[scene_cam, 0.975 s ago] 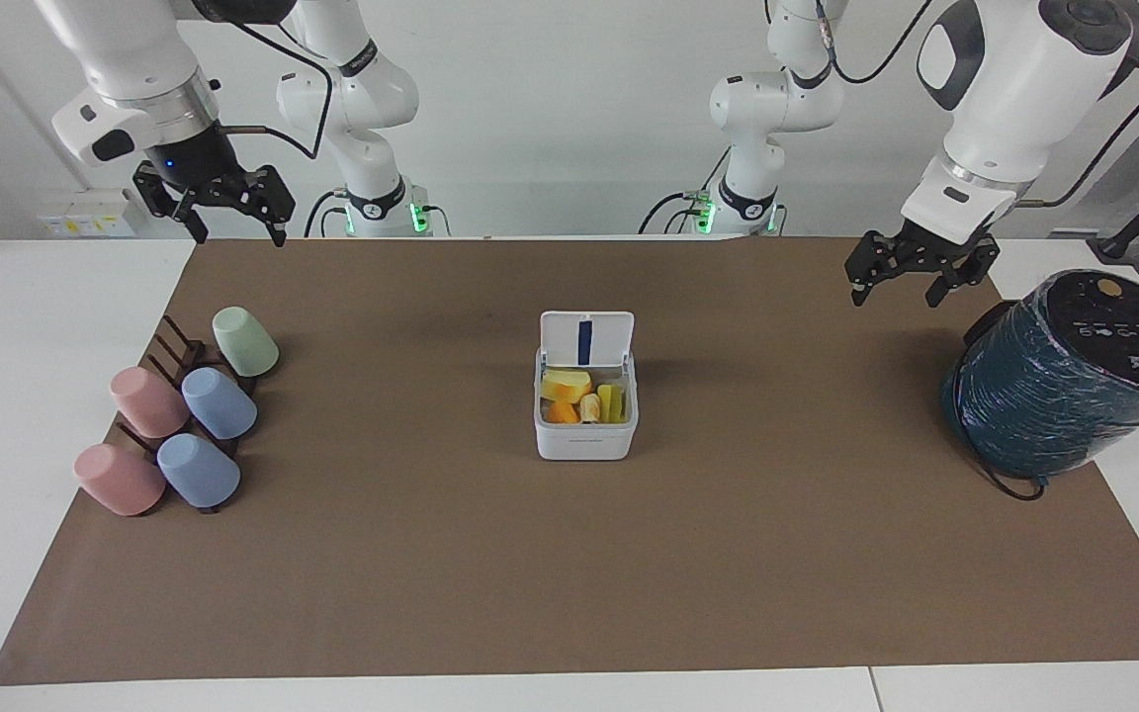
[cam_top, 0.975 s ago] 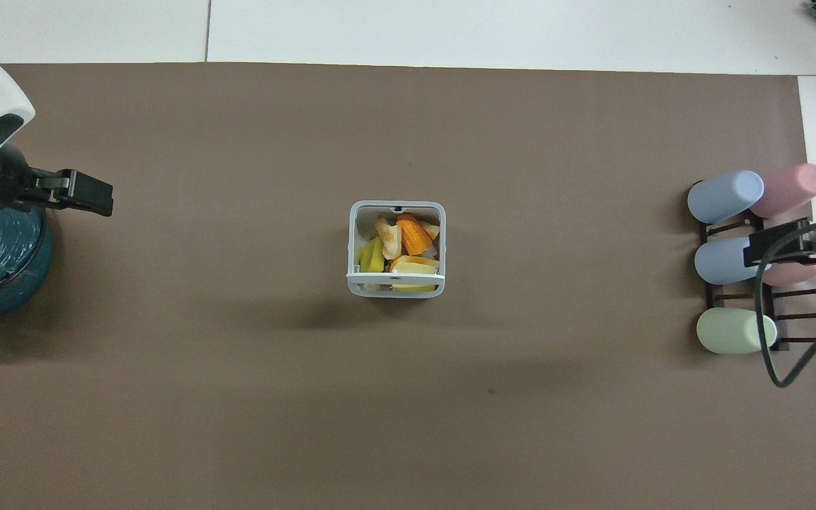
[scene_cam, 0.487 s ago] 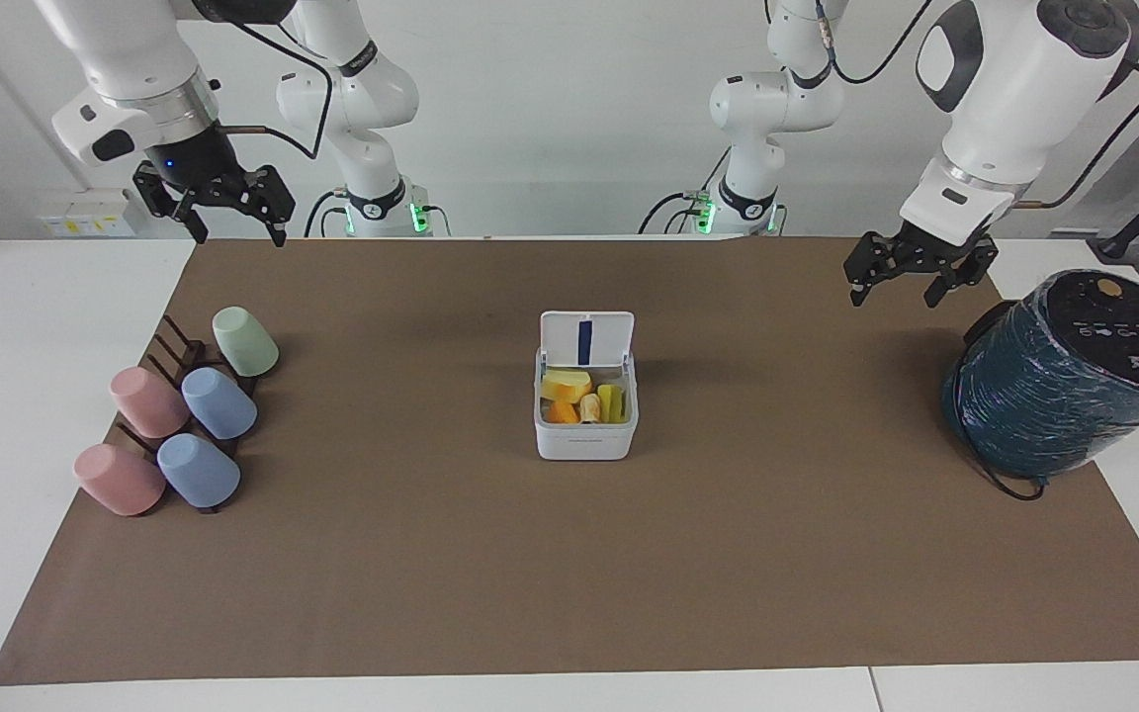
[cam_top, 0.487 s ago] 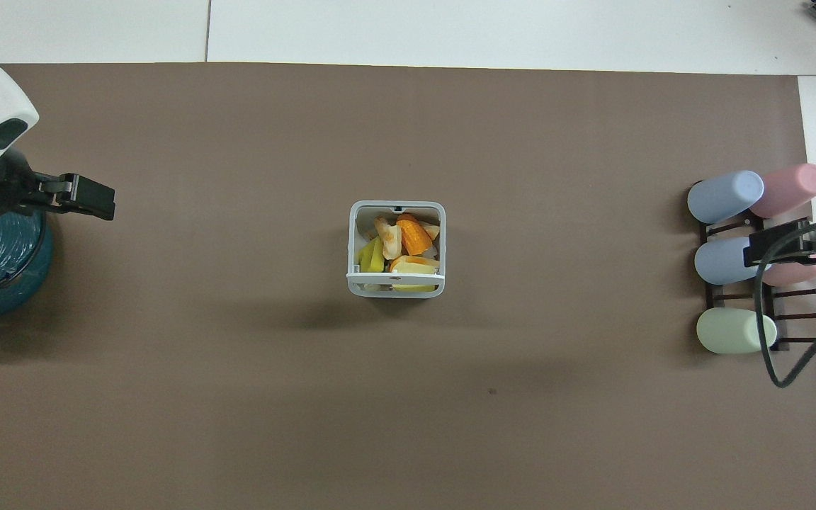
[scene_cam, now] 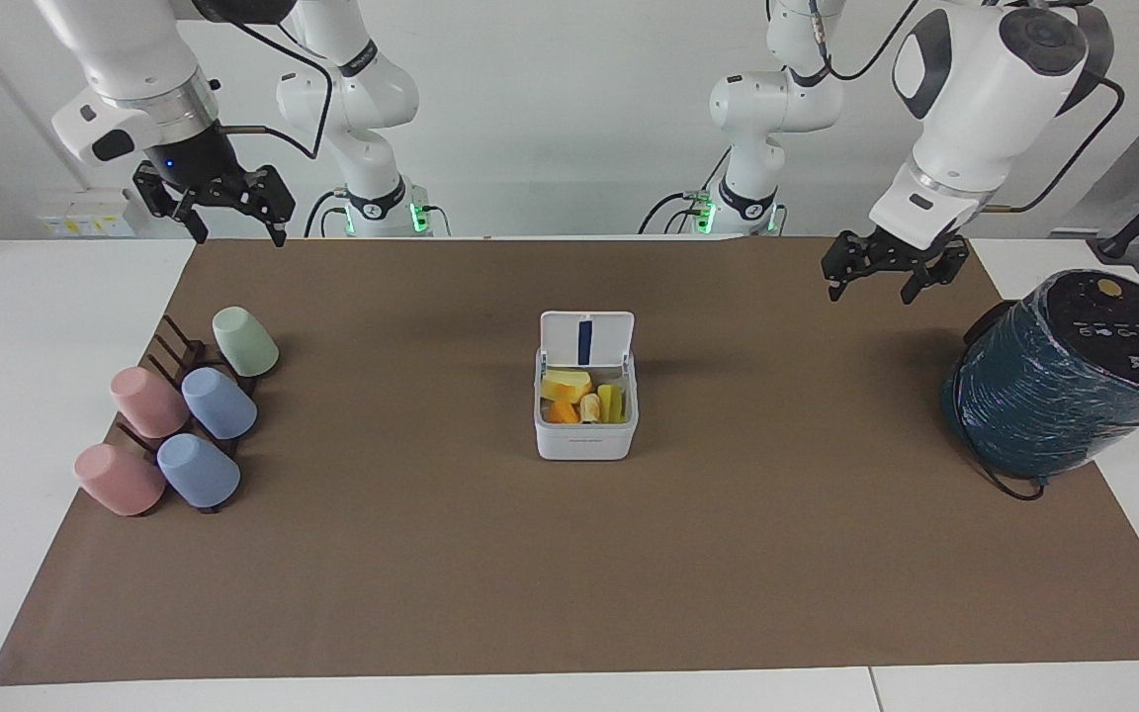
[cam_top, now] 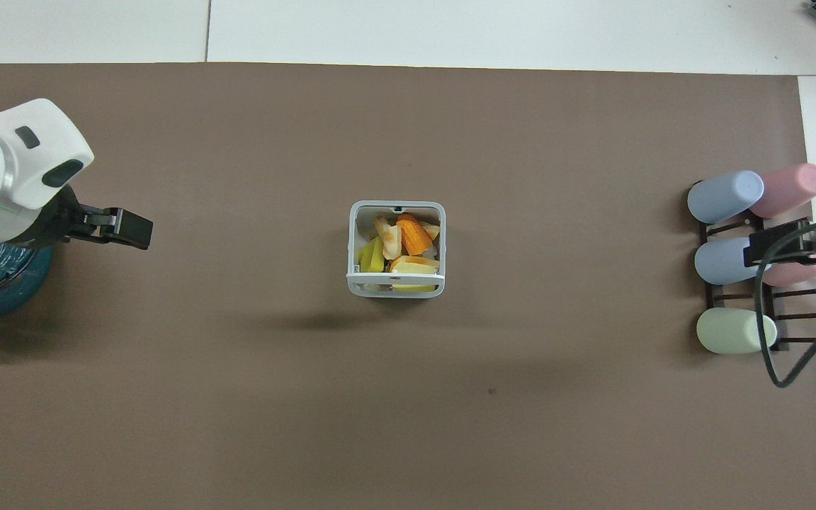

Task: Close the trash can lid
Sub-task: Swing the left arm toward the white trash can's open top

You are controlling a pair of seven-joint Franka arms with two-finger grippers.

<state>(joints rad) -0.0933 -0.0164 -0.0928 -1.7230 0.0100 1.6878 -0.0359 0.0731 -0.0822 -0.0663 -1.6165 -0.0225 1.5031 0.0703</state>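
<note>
Trash can [scene_cam: 584, 420] sits mid-mat, lid [scene_cam: 586, 339] upright on the robot-side edge, blue stripe showing. Left gripper [scene_cam: 879, 280], fingers spread, hangs over mat toward the left arm's end, nearer the can. Right gripper [scene_cam: 223, 210], fingers apart, waits above the cup rack. Front lettering unreadable.

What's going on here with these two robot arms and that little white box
Nothing is being held. The trash can sits mid-table with its lid standing upright and open, food scraps showing inside. The left gripper hangs open in the air over the brown mat near the dark teal cylinder, well short of the can. The right gripper waits, open, raised above the cup rack's end of the table. The lid is not yet closed.
</note>
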